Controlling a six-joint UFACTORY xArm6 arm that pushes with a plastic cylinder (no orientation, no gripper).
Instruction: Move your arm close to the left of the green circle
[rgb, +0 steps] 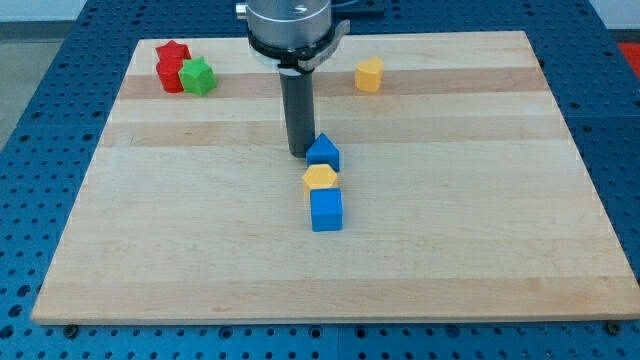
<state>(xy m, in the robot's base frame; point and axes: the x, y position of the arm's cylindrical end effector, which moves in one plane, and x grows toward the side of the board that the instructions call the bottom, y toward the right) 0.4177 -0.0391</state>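
My tip (300, 153) rests on the board near its middle, just at the left side of a blue pointed block (323, 153). The only green block I see is a green star-shaped one (198, 76) at the view's top left, far to the left of my tip. No green circle shows in this view. The arm's body hides part of the board's top edge.
A red star (172, 50) and a red block (170, 76) sit against the green star's left. A yellow block (369, 74) lies at the top right of centre. A yellow hexagon (320, 178) and a blue cube (326, 210) line up below the blue pointed block.
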